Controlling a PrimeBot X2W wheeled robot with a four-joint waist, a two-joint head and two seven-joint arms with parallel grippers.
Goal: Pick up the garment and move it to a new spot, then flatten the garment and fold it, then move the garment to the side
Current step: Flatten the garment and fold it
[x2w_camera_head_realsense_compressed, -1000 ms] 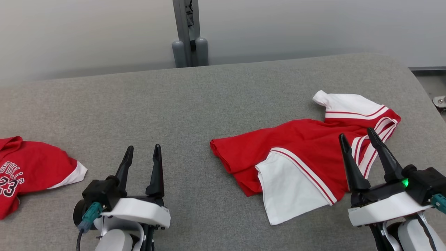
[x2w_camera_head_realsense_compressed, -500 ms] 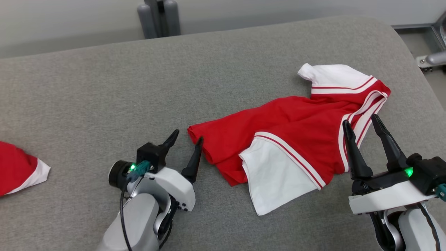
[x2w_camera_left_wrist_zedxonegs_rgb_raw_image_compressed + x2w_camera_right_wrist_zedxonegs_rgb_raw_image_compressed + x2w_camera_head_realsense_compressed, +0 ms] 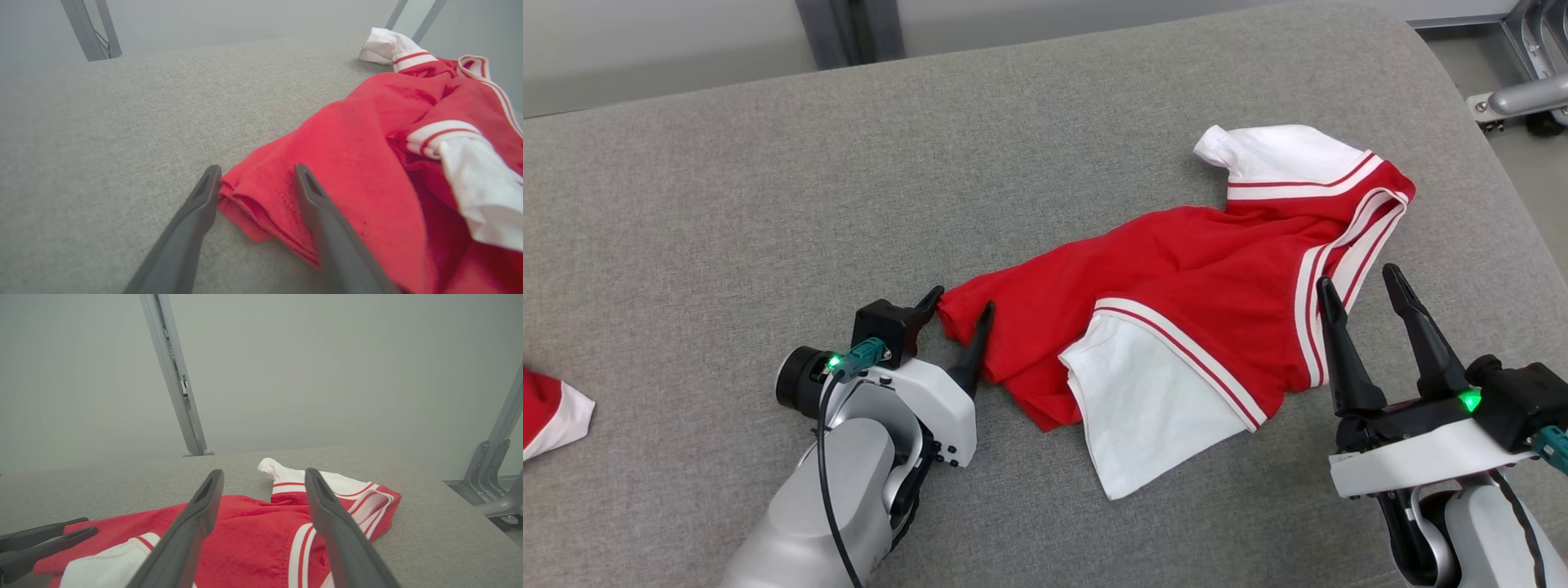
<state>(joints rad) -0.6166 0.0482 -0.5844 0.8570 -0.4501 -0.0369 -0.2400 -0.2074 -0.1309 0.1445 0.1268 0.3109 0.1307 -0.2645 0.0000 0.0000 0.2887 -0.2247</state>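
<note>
Red cloth with white striped trim: the garment [image 3: 1176, 310] lies crumpled on the right half of the grey counter [image 3: 727, 204], one white sleeve at the far right, another flopped across its near edge. Left gripper [image 3: 964, 298] is low at the garment's leftmost corner, fingers [image 3: 200, 204] spread, with the doubled red hem sitting between them; whether they touch the cloth is unclear. Right gripper [image 3: 1356, 275] has its fingers spread wide too and holds nothing, poised over the near-right edge by the striped trim, seemingly above the cloth. Risks, as I judge them: the hem is layered, so a shallow close may catch only the top ply and the rest would slip free on lifting. Tips this low could snag the counter's woven cover. Lifting by a single corner would drag the bunch rather than carry it. A second red garment [image 3: 547, 408] lies well apart, far left.
</note>
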